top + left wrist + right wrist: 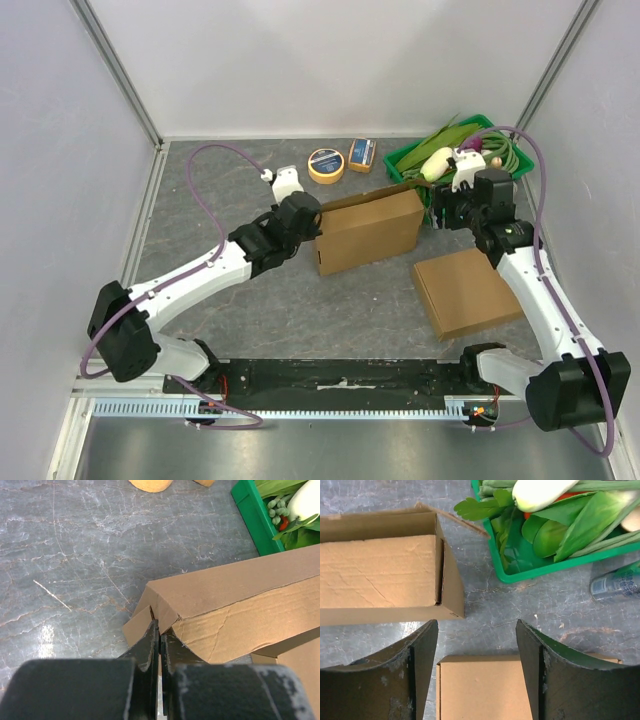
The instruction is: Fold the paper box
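The brown paper box stands in the middle of the table, its top flap raised at the back. My left gripper is shut, with its tips against the box's left end. In the left wrist view the shut fingertips meet a small side flap at the box's corner. My right gripper hangs open just off the box's right end, holding nothing. From the right wrist, the open gripper frames part of a flat cardboard box and some table, with the standing box to the upper left.
A second, flat cardboard box lies near the right arm. A green basket of vegetables sits at the back right, with a can beside it. A tape roll and a small packet lie behind the box.
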You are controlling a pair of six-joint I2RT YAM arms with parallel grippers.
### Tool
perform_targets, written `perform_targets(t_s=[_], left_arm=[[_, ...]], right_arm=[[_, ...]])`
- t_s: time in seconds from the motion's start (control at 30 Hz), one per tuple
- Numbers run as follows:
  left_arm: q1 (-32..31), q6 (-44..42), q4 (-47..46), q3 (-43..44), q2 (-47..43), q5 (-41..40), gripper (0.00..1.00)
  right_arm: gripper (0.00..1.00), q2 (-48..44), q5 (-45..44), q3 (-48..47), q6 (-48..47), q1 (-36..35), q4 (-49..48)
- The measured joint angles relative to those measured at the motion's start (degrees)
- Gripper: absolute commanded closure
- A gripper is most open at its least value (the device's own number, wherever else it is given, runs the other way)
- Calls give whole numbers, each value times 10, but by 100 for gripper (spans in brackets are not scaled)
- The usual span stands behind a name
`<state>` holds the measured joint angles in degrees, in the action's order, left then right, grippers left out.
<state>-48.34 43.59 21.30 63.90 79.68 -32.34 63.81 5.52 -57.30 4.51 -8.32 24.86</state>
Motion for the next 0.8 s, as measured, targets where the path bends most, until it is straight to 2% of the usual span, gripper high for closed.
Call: perform_targets(t_s=[0.13,0.23,0.3,0.4,0.43,0.47,0.5,0.53,0.63,0.8], left_arm=[[28,-31,-30,-21,-15,43,98],[39,-56,-43,-33,-27,74,98],[41,-71,-47,-37,-31,89,98],[41,-87,-51,-40,-35,103,98],[41,-91,-52,-40,-36,106,98],[41,-94,-51,-41,-37,109,98],[41,-97,-51,-42,-38,110,98],[41,-100,-51,-42,-39,111,98],[42,-105,-49,-43,-42,115,98],[43,-107,-48,-48,-48,119,98]], right_arm=[[18,7,25,9,-14,7,-18],[18,9,52,9,-6,12,-47],[20,9,64,9,7,14,-65],[32,18,71,9,27,14,-87],[43,26,74,9,36,14,-91],[47,33,78,9,41,14,-94],[47,42,84,12,47,14,-100],[41,49,90,18,53,14,-107],[36,52,103,45,63,14,-113],[45,27,108,75,67,16,-123]])
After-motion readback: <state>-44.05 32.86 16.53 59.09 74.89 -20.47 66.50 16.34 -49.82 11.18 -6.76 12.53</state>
